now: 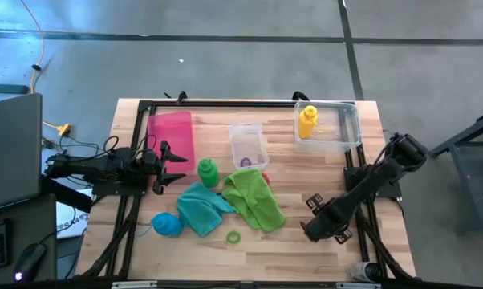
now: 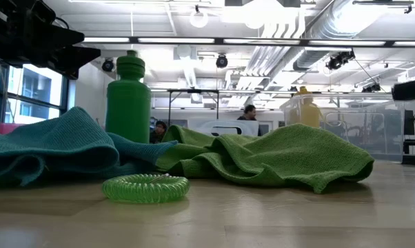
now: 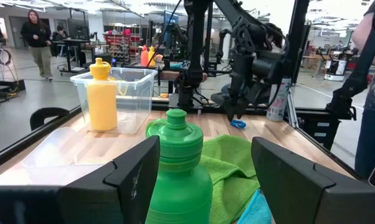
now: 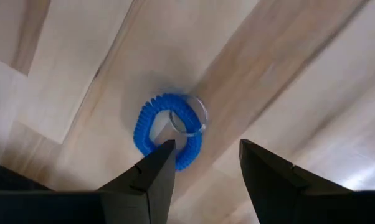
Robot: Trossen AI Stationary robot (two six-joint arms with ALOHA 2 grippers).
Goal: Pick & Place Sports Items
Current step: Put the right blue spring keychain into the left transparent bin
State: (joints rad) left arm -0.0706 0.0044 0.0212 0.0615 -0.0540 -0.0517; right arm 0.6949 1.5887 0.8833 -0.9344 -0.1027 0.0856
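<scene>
A green bottle (image 1: 208,170) stands upright on the table, left of a lime green towel (image 1: 253,199) and behind a teal towel (image 1: 201,207). My left gripper (image 1: 180,167) is open just left of the bottle; in the left wrist view its fingers (image 3: 131,180) frame the bottle (image 3: 178,162) without touching it. A blue bottle (image 1: 167,225) lies near the front left. A yellow bottle (image 1: 307,122) stands in a clear box (image 1: 338,143). A green ring (image 1: 233,237) lies in front of the towels. My right gripper (image 4: 206,168) is open, pointing down over a blue ring (image 4: 169,130).
A small clear box (image 1: 248,146) with a purple ring (image 1: 245,162) stands behind the towels. A flat pink tray (image 1: 172,138) lies at the far left. Black frame rails run along the table's sides. Bare wood shows at the front and between the towels and my right arm.
</scene>
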